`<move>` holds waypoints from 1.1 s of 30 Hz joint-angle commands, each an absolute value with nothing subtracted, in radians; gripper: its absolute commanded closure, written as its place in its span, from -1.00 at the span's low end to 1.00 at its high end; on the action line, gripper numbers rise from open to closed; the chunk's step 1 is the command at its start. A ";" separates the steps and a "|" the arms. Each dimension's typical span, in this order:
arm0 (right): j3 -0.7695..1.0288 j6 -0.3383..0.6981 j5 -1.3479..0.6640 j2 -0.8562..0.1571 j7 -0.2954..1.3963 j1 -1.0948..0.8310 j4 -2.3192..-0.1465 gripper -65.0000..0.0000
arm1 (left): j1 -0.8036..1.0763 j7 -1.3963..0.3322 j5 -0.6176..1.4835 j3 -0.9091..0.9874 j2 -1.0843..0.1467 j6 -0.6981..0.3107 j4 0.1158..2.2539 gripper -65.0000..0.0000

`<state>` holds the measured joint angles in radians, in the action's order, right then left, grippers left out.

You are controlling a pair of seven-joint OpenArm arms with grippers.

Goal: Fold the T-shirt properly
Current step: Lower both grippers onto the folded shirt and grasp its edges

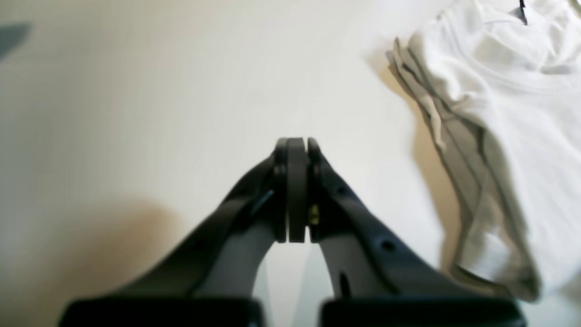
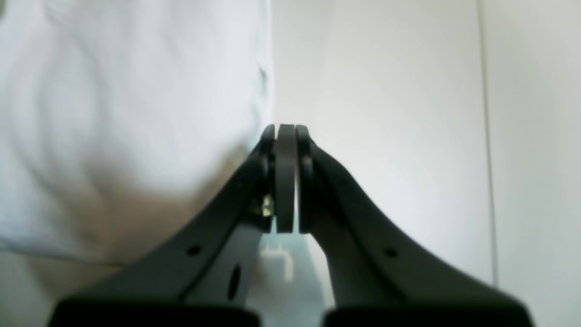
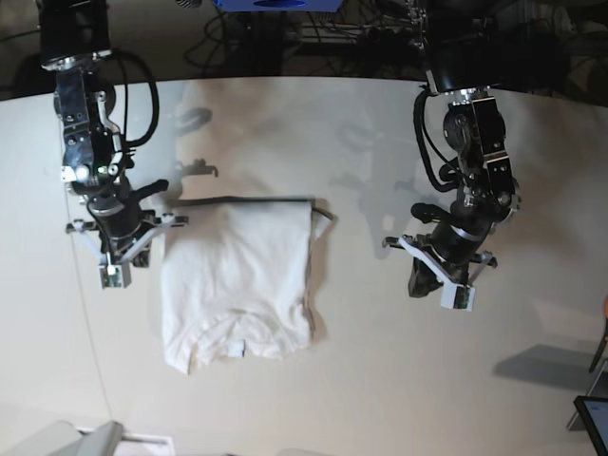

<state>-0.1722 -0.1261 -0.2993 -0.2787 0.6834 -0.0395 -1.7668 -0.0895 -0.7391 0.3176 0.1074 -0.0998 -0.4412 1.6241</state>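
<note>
While both arms are hanging above the pale table [image 3: 380, 380], the T-shirt [image 3: 237, 285] is lying between them in the base view, folded into a narrow upright rectangle with its neckline toward the near edge and a thin dark line running along its far edge. The right gripper [image 2: 285, 129] is sitting just beside the shirt's straight side edge, its jaws pressing flat together and pinching nothing; in its wrist view the white cloth is filling the left half and bare tabletop the right. Whether its tips are brushing the fabric is hard to say, since that picture is blurring close up. The left gripper [image 1: 296, 141] is hovering well apart from the garment over bare table, its jaws likewise pressing together with nothing between them. In the left wrist view the shirt's layered edges are showing at the right, stacked and slightly fanned, with the collar ribbing curving above them. Dark cables are trailing from both arms toward the back of the table.
</note>
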 commanded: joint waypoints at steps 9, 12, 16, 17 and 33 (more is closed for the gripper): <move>-0.171 -0.033 -0.303 -0.231 0.667 0.082 -1.804 0.99 | -0.116 -0.716 0.340 0.038 -0.019 -0.449 1.707 1.00; -0.176 0.016 -0.303 -0.213 0.668 0.113 -1.776 0.99 | -0.171 -0.716 0.338 -0.051 0.016 -0.447 1.690 1.00; -0.166 0.119 -0.303 -0.174 0.664 0.140 -1.710 0.99 | -0.251 -0.713 0.332 -0.088 0.093 -0.447 1.612 1.00; -0.166 0.136 -0.303 -0.171 0.662 0.145 -1.690 0.99 | -0.265 -0.708 0.332 -0.093 0.107 -0.447 1.584 1.00; -0.166 0.203 -0.305 -0.170 0.539 0.298 -1.331 0.99 | -0.355 -0.443 0.332 -0.188 0.130 -0.446 1.078 1.00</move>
